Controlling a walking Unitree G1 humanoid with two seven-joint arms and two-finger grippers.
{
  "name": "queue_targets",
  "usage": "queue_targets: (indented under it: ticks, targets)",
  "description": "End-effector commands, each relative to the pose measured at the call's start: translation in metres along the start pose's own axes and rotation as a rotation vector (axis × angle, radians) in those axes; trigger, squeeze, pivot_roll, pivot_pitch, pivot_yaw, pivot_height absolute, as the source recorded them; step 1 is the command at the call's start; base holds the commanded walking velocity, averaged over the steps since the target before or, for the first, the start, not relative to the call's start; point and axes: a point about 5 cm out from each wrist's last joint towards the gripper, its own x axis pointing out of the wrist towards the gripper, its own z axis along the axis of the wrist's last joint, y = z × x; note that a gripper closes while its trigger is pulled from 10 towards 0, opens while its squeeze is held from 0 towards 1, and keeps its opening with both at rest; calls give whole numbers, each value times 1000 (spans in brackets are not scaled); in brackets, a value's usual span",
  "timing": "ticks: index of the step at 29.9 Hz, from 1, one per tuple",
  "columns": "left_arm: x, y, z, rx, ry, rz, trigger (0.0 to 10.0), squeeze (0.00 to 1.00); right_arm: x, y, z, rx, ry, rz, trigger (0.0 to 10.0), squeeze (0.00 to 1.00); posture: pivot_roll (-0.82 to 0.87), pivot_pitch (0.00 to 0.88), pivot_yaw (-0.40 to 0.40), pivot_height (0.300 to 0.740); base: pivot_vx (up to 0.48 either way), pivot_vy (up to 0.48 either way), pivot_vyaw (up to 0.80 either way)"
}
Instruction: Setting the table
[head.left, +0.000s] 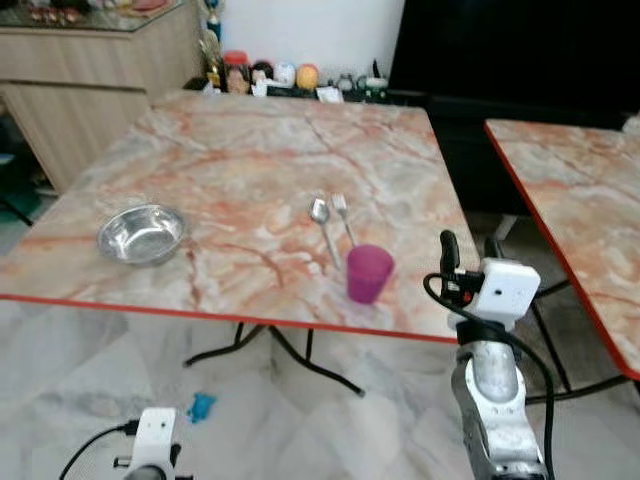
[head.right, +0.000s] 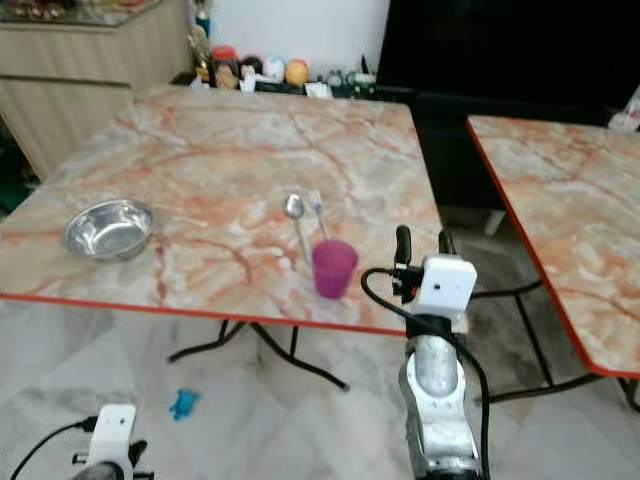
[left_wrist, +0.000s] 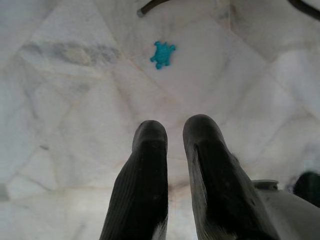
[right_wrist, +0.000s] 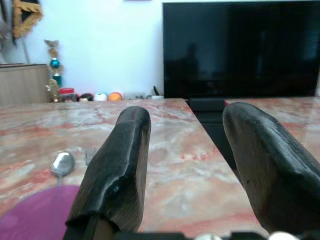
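Marble-patterned tabletop with a red edge (head.left: 250, 160) sits ahead of me, pale tiled floor (head.left: 90, 400) below it, a second matching table (head.left: 570, 200) off to my right gripper's outer side, dark TV screen (right_wrist: 240, 47) behind.

My right gripper (head.left: 468, 250) is raised at the table's near edge, fingers spread wide, nothing between them. Pointing level across the tabletop, so I read it as lined up for a side approach rather than a top-down grab.

Round magenta plastic cup (head.left: 369, 272) stands upright just left of that gripper, near the table's front edge, not touching it. Beyond the cup, further from the gripper: a silver metal spoon (head.left: 322, 222) and a silver metal fork (head.left: 343, 215), side by side, handles running back toward the cup. Looks like a place setting grouped on purpose, cup at the handle ends.

Shiny round steel bowl (head.left: 141, 233) is well apart, far to the gripper's left, open side up. Likely the piece left to bring into the setting, though that's my guess.

My left gripper (left_wrist: 172, 145) hangs idle low over the floor, fingers slightly parted, holding nothing. Small teal toy-like thing (left_wrist: 163, 53) lies on the tiles beyond its tips.
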Motion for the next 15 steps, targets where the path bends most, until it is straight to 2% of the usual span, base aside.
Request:
queue_targets:
  ticks: [1,15]
  targets:
    - [0,-4,-3,-8,12,-11,10000,0,-1,-7,0,-6,1,-25,10000,0,101,0,-34,740,0,349,0]
    - [0,-6,-1,-9,5,-14,10000,0,-2,-4,-1,-1,6,-13,10000,0,104,0,-35,740,0,347,0]
